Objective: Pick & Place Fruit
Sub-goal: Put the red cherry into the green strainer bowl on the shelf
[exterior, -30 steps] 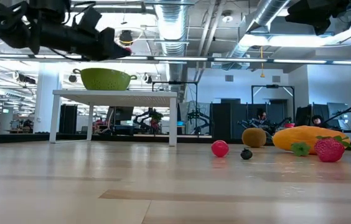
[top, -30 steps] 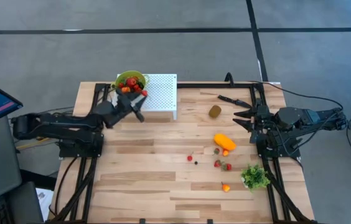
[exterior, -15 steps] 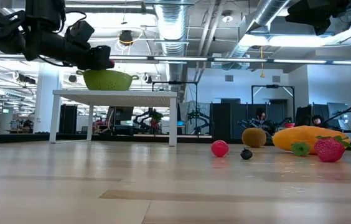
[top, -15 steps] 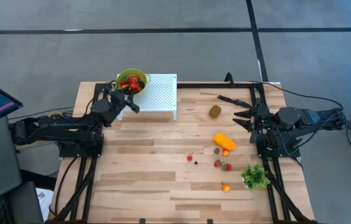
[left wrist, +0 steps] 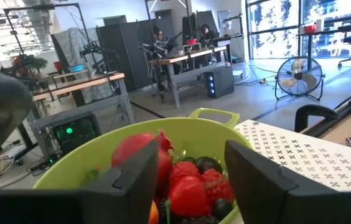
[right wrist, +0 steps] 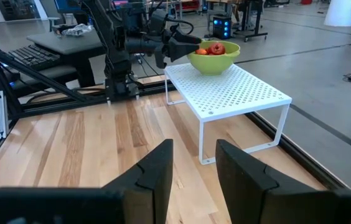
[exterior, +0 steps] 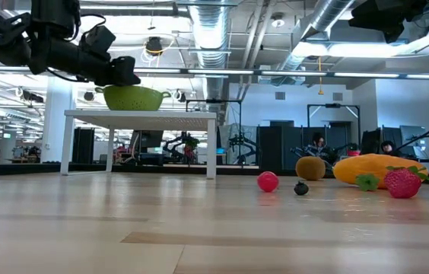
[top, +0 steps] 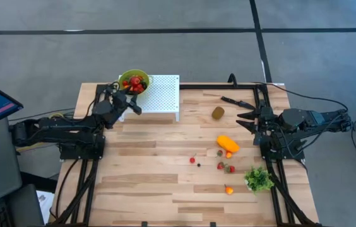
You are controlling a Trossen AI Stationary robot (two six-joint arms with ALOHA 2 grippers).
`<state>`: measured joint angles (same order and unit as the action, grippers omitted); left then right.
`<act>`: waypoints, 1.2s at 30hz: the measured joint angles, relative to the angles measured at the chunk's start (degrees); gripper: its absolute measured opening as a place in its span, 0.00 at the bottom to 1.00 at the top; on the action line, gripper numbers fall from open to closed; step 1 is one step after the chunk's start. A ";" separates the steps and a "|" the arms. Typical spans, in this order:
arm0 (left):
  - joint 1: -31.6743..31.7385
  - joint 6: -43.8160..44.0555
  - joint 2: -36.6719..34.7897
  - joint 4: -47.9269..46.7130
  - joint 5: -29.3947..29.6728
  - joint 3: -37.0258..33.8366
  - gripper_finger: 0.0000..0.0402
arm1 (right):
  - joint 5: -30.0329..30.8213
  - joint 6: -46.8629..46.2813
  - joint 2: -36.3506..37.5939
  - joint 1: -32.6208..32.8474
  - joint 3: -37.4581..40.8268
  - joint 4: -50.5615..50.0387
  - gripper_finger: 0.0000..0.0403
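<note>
Several fruit pieces lie loose on the right half of the wooden table (top: 153,170). Nearest the front edge is a small orange piece (top: 228,189), just beside the green leafy bunch (top: 259,179). Farther in sit two strawberries (top: 225,167), a tiny red berry (top: 192,160) with a dark berry (exterior: 300,189) close by, then the elongated orange fruit (top: 227,143), and beyond it the brownish kiwi (top: 218,113). A black knife (top: 236,101) lies past the kiwi, near the far edge.

At the right side of the table the right gripper (top: 246,120) waits above the surface, near the kiwi, its fingers (right wrist: 154,171) parted with nothing between them.

Far back on the left stands a white perforated rack (top: 163,94). On its left corner sits the green colander (top: 132,79), filled with red strawberries and dark berries (left wrist: 188,177). The left gripper (top: 129,101) hangs at the near rim of the colander, raised well off the table. Its fingers (left wrist: 250,171) are spread wide and hold nothing; the wrist view looks between them straight into the heaped fruit.
</note>
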<state>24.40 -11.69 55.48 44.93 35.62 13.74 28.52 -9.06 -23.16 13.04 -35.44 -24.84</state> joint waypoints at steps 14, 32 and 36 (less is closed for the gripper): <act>-16.63 7.10 -3.57 0.32 -11.95 -0.04 0.52 | 0.02 0.00 -0.01 0.01 0.00 0.00 0.29; -36.73 16.94 42.50 8.17 -19.46 9.12 0.47 | 0.02 0.01 0.00 0.00 -0.02 0.00 0.29; -37.13 17.20 49.39 8.41 -19.45 13.85 0.48 | 0.02 0.00 -0.02 0.02 -0.02 0.00 0.29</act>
<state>-12.73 5.50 104.87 53.34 16.17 27.59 28.53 -9.06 -23.18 13.06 -35.46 -24.84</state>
